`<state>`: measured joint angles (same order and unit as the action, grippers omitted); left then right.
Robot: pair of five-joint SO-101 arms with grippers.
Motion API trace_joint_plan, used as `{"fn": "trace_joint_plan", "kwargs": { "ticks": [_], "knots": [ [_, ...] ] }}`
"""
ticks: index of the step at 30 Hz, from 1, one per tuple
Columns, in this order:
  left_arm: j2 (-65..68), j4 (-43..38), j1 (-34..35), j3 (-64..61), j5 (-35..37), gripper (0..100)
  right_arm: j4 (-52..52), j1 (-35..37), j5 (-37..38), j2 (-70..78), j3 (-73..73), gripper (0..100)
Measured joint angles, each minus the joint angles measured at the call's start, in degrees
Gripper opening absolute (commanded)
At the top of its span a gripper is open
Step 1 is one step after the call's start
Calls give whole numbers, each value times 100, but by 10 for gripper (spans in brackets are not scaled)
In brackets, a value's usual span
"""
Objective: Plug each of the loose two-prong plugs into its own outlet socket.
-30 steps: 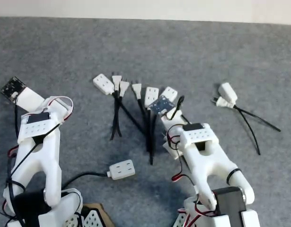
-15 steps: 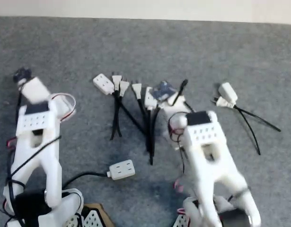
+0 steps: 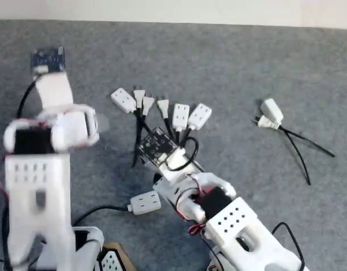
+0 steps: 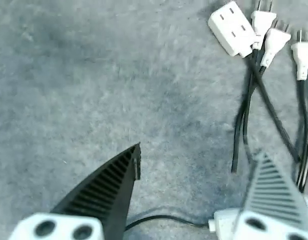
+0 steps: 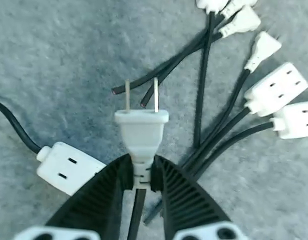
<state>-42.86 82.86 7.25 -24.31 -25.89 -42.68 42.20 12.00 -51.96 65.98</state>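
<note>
Count from the high view: five white outlet sockets on the grey mat (image 3: 235, 62).
- The row-end socket (image 3: 123, 100), fourth-place socket (image 3: 180, 116) and fifth-place socket (image 3: 200, 116) lie in one fanned row at mid-table.
- The near socket (image 3: 145, 202) lies alone on its black cord, close to the arms' bases.
- The far socket (image 3: 271, 109) lies well apart, on the right arm's side.

Loose plugs seen from above: four.
- The first plug (image 3: 139, 96), second plug (image 3: 148, 103) and third plug (image 3: 163, 106) sit in the row, between the row-end socket and the other two.
- The stray plug (image 3: 263, 122) lies just beside the far socket.

Fifth plug: the held plug (image 5: 141, 129).
- The right gripper (image 5: 142, 162) has its jaws clamped on the plug's base, where the cord leaves.
- Both prongs point away from the gripper, over the mat.
- The near socket is just beside it; the plug is in no socket.

Left gripper (image 4: 200, 157): jaws spread wide with nothing between them, over bare mat. The row-end socket and the three row plugs lie beyond it.
</note>
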Motion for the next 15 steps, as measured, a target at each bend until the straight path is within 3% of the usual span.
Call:
{"fn": "trace_joint_plan", "kwargs": {
  "ticks": [9,15],
  "knots": [
    [-2752,-1538,-571,-3481,308,383,360,642,-202,-88,440,5],
    [-3877,-1776,-1073,-4580,686,383,369,651,-211,-105,466,5]
  ]
}}
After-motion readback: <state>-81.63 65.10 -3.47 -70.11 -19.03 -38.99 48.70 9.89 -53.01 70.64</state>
